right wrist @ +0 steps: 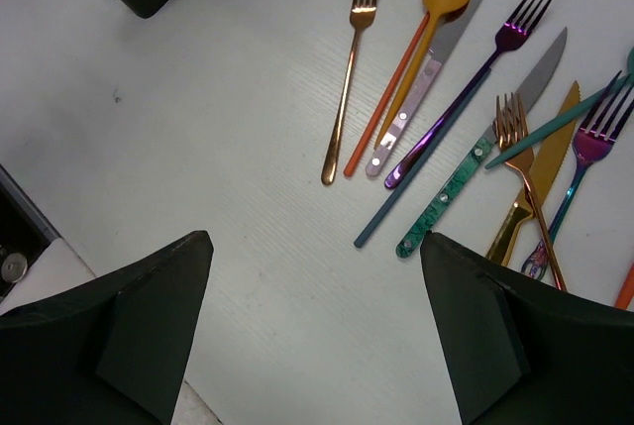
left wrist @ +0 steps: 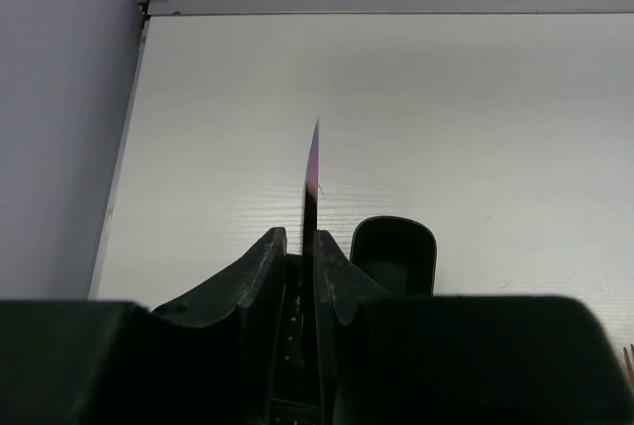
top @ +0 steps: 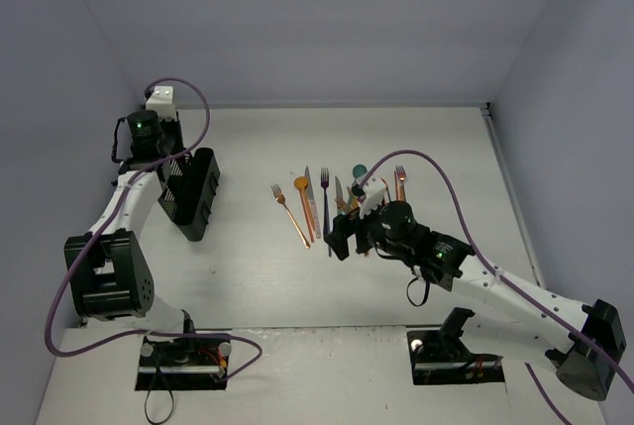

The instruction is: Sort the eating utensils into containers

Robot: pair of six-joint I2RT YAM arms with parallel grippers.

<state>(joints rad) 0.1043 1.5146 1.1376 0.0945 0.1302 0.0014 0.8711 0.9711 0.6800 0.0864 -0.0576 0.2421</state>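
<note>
Left fingers (left wrist: 263,266) sit narrow around a purple knife (left wrist: 309,177), blade up, over the caddy (top: 198,197) for a drop; clamped or loosened, can't tell. Right fingers (right wrist: 158,286) spread wide, empty, above loose utensils (right wrist: 347,88) on counter (top: 248,266), lined up to pick.

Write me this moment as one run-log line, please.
left tool: at caddy, purple utensil between jaws, grip unclear | right tool: open above loose utensils | sorting: unfinished
</note>
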